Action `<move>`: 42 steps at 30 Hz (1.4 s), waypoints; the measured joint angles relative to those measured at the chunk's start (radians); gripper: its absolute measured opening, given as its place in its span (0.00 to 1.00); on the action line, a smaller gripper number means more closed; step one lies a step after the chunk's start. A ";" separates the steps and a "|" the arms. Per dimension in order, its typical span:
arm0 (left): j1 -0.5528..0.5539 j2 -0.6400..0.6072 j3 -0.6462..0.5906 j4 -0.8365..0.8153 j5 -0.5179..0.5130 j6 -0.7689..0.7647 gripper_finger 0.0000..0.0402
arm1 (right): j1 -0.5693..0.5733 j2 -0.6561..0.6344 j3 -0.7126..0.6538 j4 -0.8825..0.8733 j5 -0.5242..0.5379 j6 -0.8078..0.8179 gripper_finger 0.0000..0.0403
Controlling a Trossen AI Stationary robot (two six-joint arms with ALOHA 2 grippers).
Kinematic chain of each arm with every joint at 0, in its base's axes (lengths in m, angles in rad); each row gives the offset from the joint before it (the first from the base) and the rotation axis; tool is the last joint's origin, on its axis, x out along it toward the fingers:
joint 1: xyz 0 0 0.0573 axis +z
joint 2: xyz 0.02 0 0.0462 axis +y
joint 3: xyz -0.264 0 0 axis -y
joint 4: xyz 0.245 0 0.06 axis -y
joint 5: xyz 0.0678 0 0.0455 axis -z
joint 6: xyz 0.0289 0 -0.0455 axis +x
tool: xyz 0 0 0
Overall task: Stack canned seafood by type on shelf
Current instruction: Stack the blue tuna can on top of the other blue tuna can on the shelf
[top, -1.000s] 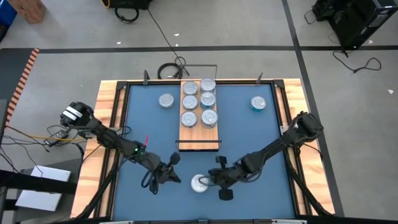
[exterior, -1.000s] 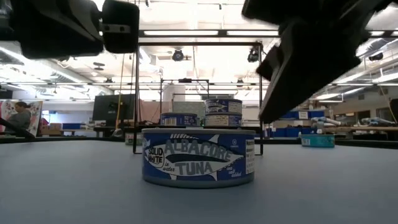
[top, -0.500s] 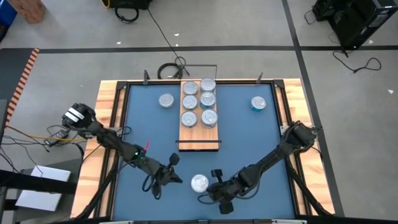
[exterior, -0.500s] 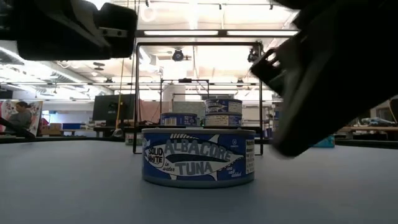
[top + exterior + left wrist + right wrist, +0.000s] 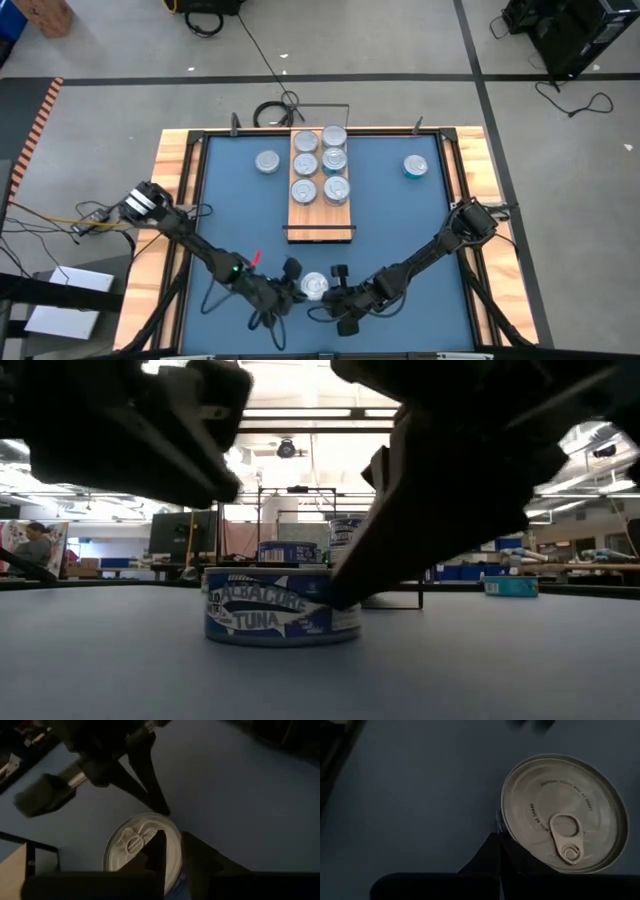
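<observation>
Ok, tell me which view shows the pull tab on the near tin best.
The right wrist view: the tin is on the right side, lid up, tab and rim print clear. The left wrist view shows part of the lid, dim behind dark fingers. The high view shows only a small silver disc. The low view shows only its tuna label.

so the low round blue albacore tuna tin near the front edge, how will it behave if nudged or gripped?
The low round blue albacore tuna tin sits flat and squat, so it probably slides rather than tips. Its metal wall looks rigid, likely no crushing. The smooth curved side may slip in a narrow pinch.
</observation>
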 joint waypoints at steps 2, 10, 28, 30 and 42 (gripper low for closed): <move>-0.008 0.027 0.029 -0.065 -0.041 0.011 0.18 | 0.000 -0.002 0.000 0.021 0.001 -0.013 0.01; -0.013 0.106 0.094 -0.147 -0.130 0.055 0.27 | 0.018 -0.004 0.008 0.025 -0.001 -0.034 0.01; -0.011 0.128 0.121 -0.228 -0.139 0.021 0.02 | 0.050 -0.004 0.007 0.026 -0.017 -0.019 0.03; -0.010 0.129 0.143 -0.258 -0.122 -0.004 0.02 | 0.058 -0.006 0.007 0.023 -0.017 -0.019 0.06; -0.011 0.127 0.246 -0.322 -0.021 -0.161 0.00 | 0.190 -0.063 0.007 -0.052 0.359 -0.174 0.41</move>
